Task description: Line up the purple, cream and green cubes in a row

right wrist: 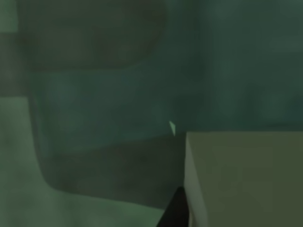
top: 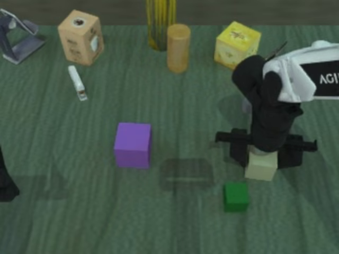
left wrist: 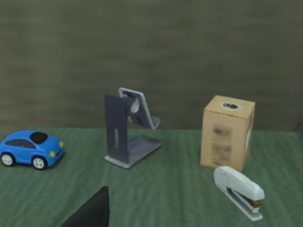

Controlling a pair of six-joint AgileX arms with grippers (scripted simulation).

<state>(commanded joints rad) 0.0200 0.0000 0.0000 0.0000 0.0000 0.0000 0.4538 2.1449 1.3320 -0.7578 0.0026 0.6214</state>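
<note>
Start with the purple cube [top: 132,144], the biggest of the three, sitting alone left of the table's middle. It looks rigid and matte, probably light, so you can pinch it across two opposite flat faces at mid-height; your fingers will need to spread wide for it.

Next down is the cream cube [top: 261,167], right of centre, with your right gripper [top: 262,153] directly over it. The arm's body hides the fingertips from above, and the right wrist view shows only the cube's face [right wrist: 241,179] close up beside one dark finger, so I cannot tell whether the fingers are apart or clamped on it. Judge it as stiff and non-slippery; a square, centred pinch should keep it from twisting.

The green cube [top: 235,196] is smallest, near the cream one, toward the front edge. Grip it low and centred, since a small block tips easily.

Your left arm [top: 6,182] sits parked at the table's left edge.
</note>
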